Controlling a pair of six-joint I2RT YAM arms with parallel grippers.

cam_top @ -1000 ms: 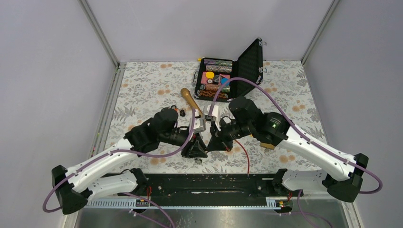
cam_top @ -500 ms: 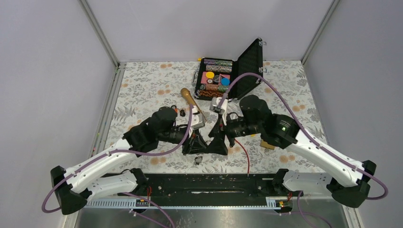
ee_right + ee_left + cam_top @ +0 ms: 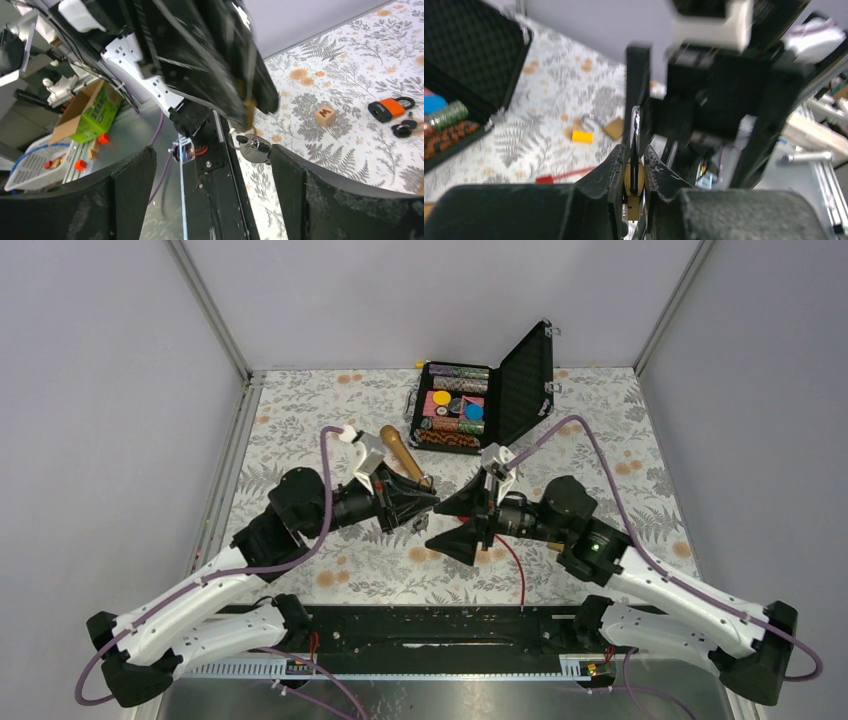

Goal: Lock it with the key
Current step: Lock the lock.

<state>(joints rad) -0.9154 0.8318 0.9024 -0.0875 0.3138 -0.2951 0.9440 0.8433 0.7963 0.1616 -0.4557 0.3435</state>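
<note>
Padlock [image 3: 633, 177]: brass body pinched in the closed left gripper [image 3: 634, 150] above table centre, keys [image 3: 252, 145] dangling beneath. Right gripper [image 3: 452, 523]: fingers spread wide, empty, at the padlock's 4 o'clock. Step, as judged: reaching for the key. Next move calls for pinching the hanging key squarely.

Your left gripper [image 3: 432, 504] was partly open a second ago. It has now closed tight on the brass padlock [image 3: 634, 177], which sits upright between its fingers. That arm has risen and swung its wrist left and farther away, so the fingers now point right. Your right gripper [image 3: 440, 527] was clamped shut before and now has its jaws spread wide. It has risen a little. The two grippers had met in the middle, and now they face each other just apart.
</note>
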